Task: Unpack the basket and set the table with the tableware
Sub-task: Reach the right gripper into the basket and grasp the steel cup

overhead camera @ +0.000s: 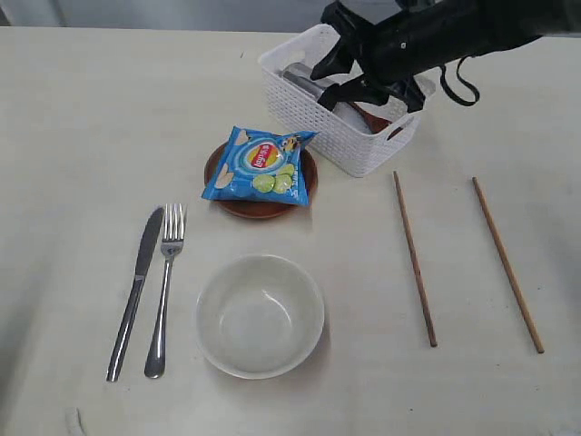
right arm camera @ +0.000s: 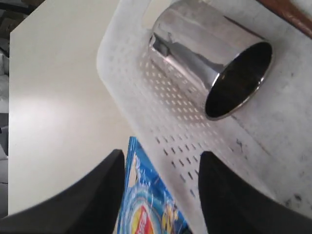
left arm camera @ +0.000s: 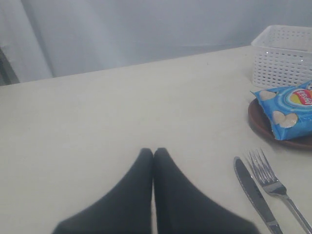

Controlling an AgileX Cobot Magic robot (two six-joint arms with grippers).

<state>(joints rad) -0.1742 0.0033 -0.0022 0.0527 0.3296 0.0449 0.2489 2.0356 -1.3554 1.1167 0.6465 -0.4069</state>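
The white basket (overhead camera: pixel 340 136) stands at the back right of the table (overhead camera: pixel 91 118). In it lie a steel cup (right arm camera: pixel 209 58) on its side and a reddish-brown spoon (overhead camera: pixel 377 118). My right gripper (overhead camera: pixel 325 84) hovers open over the basket's near rim, holding nothing; its jaws (right arm camera: pixel 161 156) straddle the basket wall (right arm camera: pixel 161 83). Laid out on the table are the knife (overhead camera: pixel 136 291), fork (overhead camera: pixel 163 291), white bowl (overhead camera: pixel 260 315), plate (overhead camera: pixel 259 207) and two chopsticks (overhead camera: pixel 415 259) (overhead camera: pixel 507 263). My left gripper (left arm camera: pixel 153 152) is shut and empty, high over bare table left of the knife (left arm camera: pixel 253 192).
A blue chip bag (overhead camera: pixel 259 163) lies on the plate, just left of the basket, and shows between the right fingers (right arm camera: pixel 151 209). The left arm is outside the exterior view. The table's far edge runs just behind the basket.
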